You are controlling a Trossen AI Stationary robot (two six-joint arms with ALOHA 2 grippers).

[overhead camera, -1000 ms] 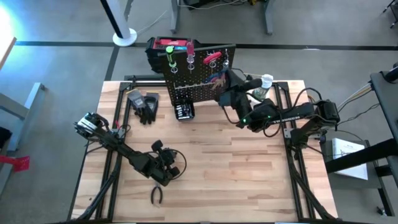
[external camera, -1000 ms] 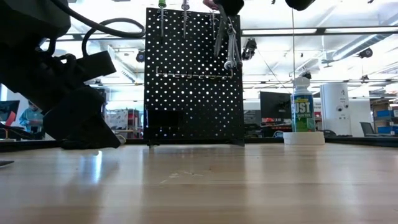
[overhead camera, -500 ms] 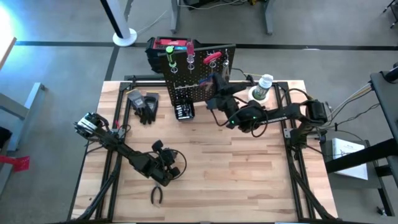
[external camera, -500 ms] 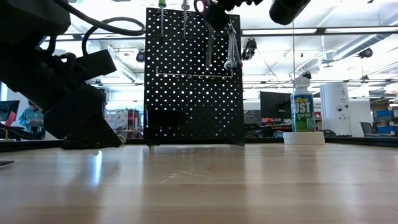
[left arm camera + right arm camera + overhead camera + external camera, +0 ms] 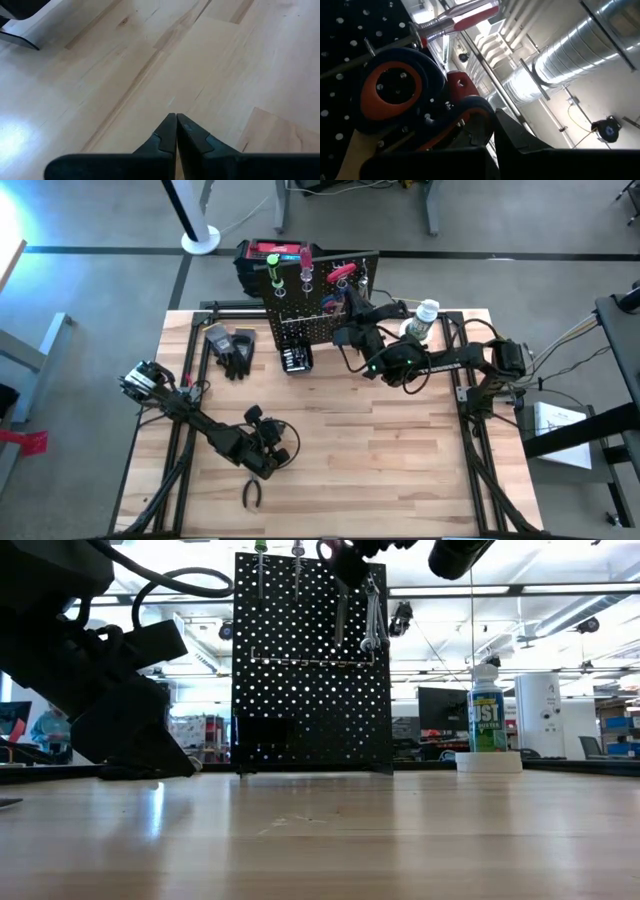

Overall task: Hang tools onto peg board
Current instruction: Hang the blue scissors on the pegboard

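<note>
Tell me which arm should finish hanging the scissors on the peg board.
Right. The right claw is up at the peg board and shut on the scissors. The left claw is shut and empty, low over the table's near part.

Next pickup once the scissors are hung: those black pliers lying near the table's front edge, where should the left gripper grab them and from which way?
Take the pliers from straight above, across the two handles near the pivot. They lie flat on the table, so only a top-down pinch fits. The left gripper, shut, sits just behind them.

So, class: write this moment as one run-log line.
right gripper: holds scissors at peg board top | left gripper: shut, over table | pliers: on table
</note>
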